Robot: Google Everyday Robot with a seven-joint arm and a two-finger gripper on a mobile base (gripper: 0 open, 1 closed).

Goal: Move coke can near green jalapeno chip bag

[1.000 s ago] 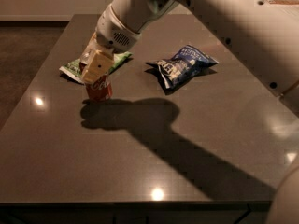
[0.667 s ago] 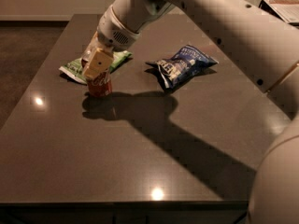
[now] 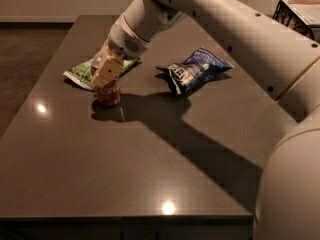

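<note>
Camera view: pincer opening around the upright coke can standing on the counter; green jalapeno chip bag lies just beside the pincer, behind-left.

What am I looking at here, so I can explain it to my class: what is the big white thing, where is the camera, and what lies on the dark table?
The big white shape is a robot arm reaching in from the right. There is one camera, looking down across the dark table from its near edge; where it is mounted is not known. At the arm's end is the gripper, a two-fingered hand. It is opening around the upper part of a red coke can, which stands upright on the table. Just behind the can a green jalapeno chip bag lies flat. Further right lies a dark blue chip bag, apart from both.
</note>
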